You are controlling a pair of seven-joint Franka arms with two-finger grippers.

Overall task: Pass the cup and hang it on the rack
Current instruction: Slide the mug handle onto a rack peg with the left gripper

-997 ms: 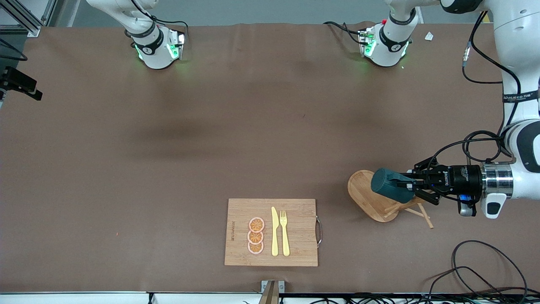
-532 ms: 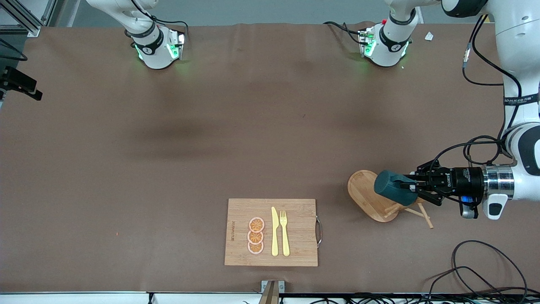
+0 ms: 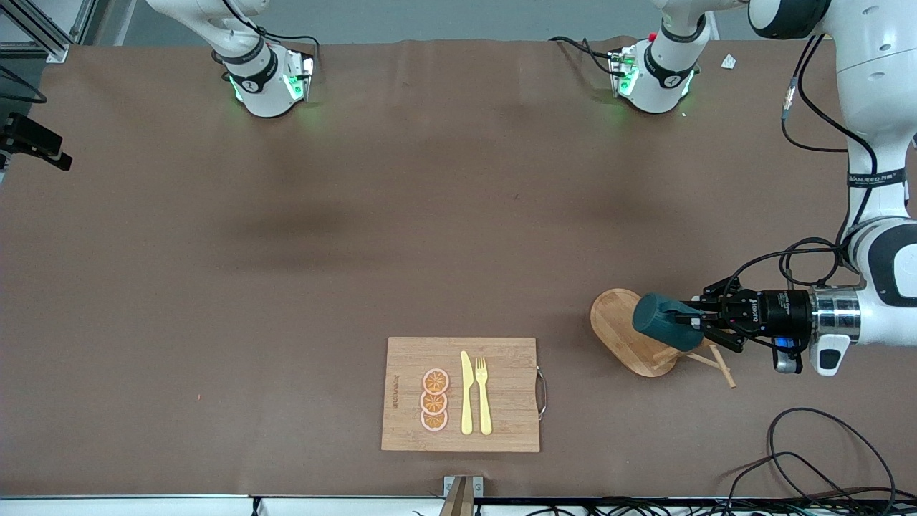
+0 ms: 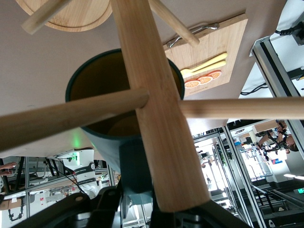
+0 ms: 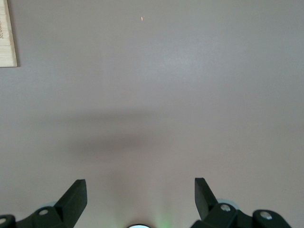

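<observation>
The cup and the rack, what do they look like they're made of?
The cup: probably glazed ceramic, possibly enamel; smooth dark teal outside with a soft sheen, brownish-yellow inside.
The rack: light unpainted wood, perhaps bamboo; fine grain shows on its oval base, round post and dowel pegs, with a matte finish.

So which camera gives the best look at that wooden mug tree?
The front view: it shows the whole rack, from its oval base to its pegs, with the cup in the left gripper over it. The left wrist view shows its post and pegs very close up, and only part of its base. The right wrist view shows none of it.
</observation>
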